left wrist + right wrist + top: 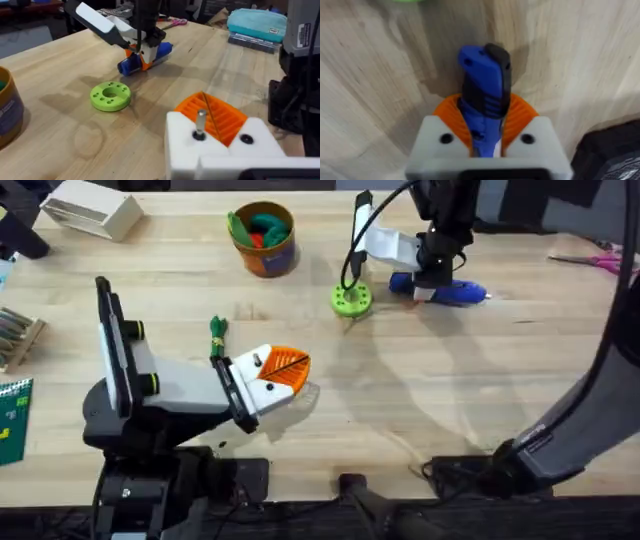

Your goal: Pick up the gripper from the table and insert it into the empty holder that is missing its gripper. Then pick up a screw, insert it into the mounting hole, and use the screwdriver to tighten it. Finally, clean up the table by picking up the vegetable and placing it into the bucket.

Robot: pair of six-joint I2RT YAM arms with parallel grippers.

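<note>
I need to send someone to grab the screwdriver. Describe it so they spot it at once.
Start at the orange-yellow bucket near the table's far edge, then go right past the bright green ring-shaped disc. Just beyond the disc lies the screwdriver, with the right gripper closed around it. It is the one blue, pen-shaped tool there, unlike the round green disc beside it.
</note>
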